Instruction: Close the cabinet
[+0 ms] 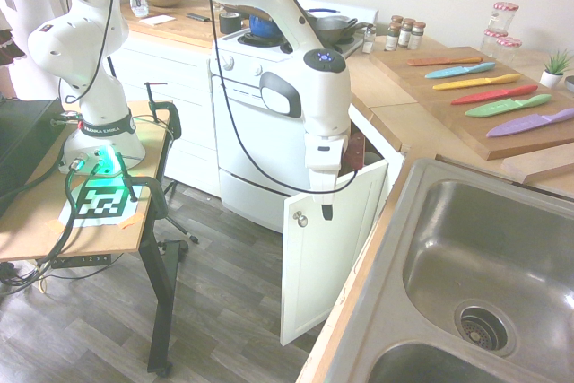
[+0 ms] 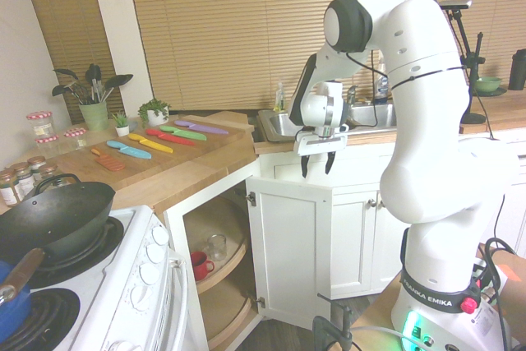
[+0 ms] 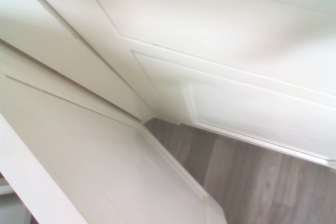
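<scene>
Right now my gripper hangs pointing downward, with my fingers fully open and holding nothing. Just below my fingertips is the top edge of the cabinet's door, which stands swung out from the cabinet at a wide angle. From the first exterior view my gripper sits at the upper edge of that door, and the small round silver knob is just beside my fingers, a little lower on the door's outer face. I cannot tell whether a fingertip touches the door's edge. Beyond the door, on the far side from my fingers, the open cabinet shows curved wooden shelves with a red mug and a clear glass jar on the upper one. My wrist camera sees only white panelled door fronts and a strip of grey wood floor under me.
</scene>
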Robot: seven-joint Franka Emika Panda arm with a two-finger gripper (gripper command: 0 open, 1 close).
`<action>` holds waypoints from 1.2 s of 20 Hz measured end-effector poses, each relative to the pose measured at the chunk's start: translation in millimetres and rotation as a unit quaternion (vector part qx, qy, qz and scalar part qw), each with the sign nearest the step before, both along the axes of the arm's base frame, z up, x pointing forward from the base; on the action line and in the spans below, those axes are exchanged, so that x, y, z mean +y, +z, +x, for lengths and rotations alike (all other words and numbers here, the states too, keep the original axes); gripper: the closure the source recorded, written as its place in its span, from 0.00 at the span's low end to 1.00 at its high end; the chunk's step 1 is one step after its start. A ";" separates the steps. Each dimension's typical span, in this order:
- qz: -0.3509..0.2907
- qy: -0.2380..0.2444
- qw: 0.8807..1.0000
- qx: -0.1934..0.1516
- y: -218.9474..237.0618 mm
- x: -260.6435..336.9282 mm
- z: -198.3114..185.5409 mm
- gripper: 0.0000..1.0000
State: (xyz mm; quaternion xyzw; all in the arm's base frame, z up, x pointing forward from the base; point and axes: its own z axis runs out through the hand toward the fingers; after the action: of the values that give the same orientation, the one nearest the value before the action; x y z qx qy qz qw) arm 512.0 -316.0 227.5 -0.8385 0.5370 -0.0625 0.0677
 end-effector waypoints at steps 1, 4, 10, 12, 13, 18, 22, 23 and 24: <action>0.003 0.001 1.000 0.000 -7.0 1.1 2.0 0.00; 0.013 -0.001 1.000 0.001 -31.4 -0.8 3.5 0.00; 0.027 -0.002 1.000 0.009 -74.4 2.4 6.3 1.00; 0.028 -0.004 1.000 0.007 -77.8 4.6 8.1 1.00; 0.028 -0.005 1.000 0.006 -77.8 4.6 8.2 1.00; 0.029 -0.005 1.000 0.000 -79.5 5.1 7.9 1.00; 0.026 -0.003 1.000 -0.001 -81.3 4.5 6.7 1.00; 0.026 -0.002 1.000 -0.002 -81.4 4.0 6.2 1.00; 0.025 -0.002 1.000 -0.002 -81.5 3.5 5.8 1.00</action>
State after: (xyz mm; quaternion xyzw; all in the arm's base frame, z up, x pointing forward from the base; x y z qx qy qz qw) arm 517.8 -312.5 146.1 -0.8352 0.5402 -0.0511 0.0891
